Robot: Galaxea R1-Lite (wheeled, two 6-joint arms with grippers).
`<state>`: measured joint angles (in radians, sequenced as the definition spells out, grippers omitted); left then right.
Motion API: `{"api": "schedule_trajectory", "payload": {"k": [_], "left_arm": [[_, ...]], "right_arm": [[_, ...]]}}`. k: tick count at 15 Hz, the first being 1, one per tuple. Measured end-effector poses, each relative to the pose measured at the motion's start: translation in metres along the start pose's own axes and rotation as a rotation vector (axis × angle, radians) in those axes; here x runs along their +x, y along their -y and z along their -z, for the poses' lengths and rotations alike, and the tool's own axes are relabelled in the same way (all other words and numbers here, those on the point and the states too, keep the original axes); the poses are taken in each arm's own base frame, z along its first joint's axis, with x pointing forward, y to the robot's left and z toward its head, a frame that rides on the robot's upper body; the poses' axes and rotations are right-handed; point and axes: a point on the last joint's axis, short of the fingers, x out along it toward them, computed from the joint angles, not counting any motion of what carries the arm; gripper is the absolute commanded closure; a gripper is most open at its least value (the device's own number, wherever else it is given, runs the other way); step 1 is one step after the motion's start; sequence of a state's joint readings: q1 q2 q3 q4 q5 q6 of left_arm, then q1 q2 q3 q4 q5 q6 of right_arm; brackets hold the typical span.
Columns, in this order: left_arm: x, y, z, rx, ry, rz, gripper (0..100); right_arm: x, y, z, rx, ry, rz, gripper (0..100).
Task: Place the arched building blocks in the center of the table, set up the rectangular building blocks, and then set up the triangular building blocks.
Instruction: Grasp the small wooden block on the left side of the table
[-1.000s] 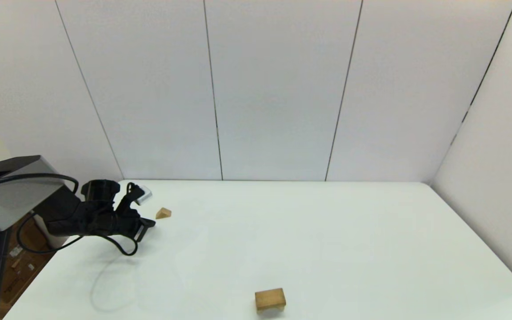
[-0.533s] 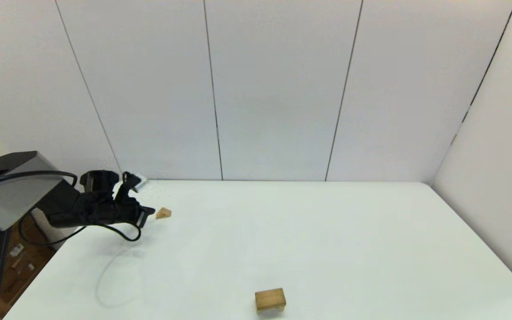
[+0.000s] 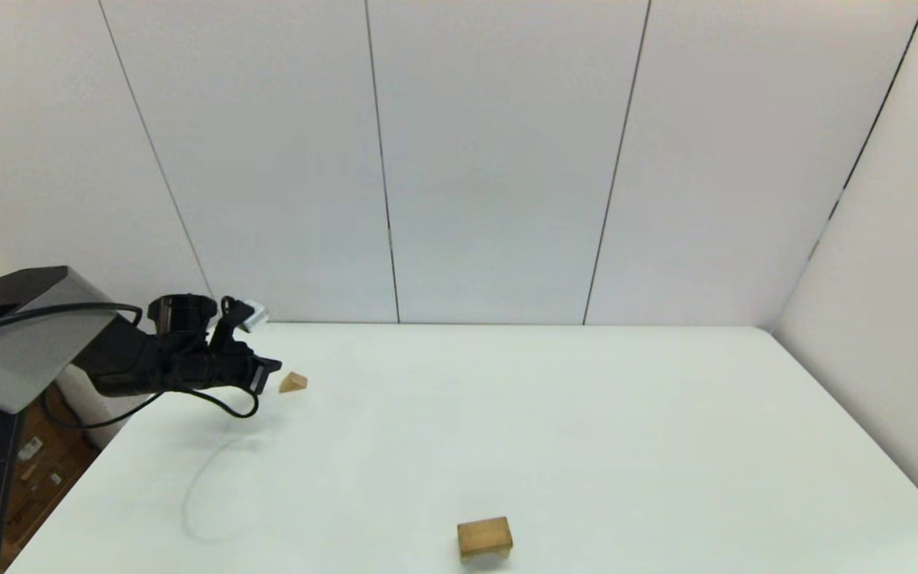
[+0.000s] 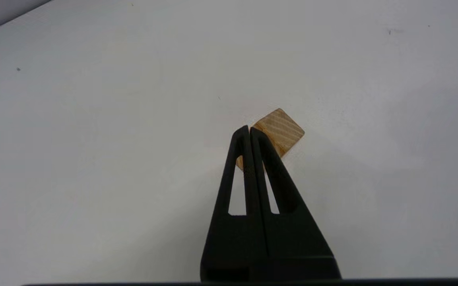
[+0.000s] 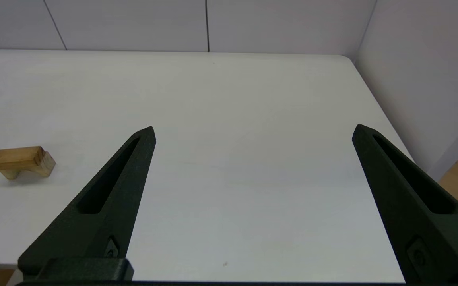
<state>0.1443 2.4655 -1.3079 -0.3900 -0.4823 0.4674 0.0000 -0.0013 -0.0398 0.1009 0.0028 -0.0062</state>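
Fingers of the left gripper (image 4: 249, 129) are pressed together w/ nothing between them, tips hovering just over the near edge of the triangular block (image 4: 280, 130), which lies at the far left of the table (image 3: 586, 414). To grab it well: spread the fingers first, center over the wedge, line pads up w/ its flat faces, not the slopes, then descend. Arched block (image 3: 484, 536) stands near the front edge w/ what looks like the rectangular slab on top; can't confirm. Right gripper (image 5: 253, 131) idles wide apart, off to that block's right.
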Motion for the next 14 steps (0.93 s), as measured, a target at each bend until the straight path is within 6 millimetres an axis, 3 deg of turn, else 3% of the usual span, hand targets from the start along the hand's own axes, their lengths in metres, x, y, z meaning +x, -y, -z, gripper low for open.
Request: {"api": "schedule_trajectory", "payload": {"k": [7, 10, 14], "left_arm": [[-0.012, -0.011, -0.017, 0.008, -0.02, 0.292, 100], [-0.013, -0.023, -0.015, 0.067, -0.016, 0.343, 100], [0.001, -0.038, -0.005, 0.118, -0.029, 0.352, 100]], "right_arm": [[0.0, 0.0, 0.0, 0.0, 0.0, 0.0, 0], [0.0, 0.0, 0.0, 0.0, 0.0, 0.0, 0], [0.0, 0.0, 0.0, 0.0, 0.0, 0.0, 0]]}}
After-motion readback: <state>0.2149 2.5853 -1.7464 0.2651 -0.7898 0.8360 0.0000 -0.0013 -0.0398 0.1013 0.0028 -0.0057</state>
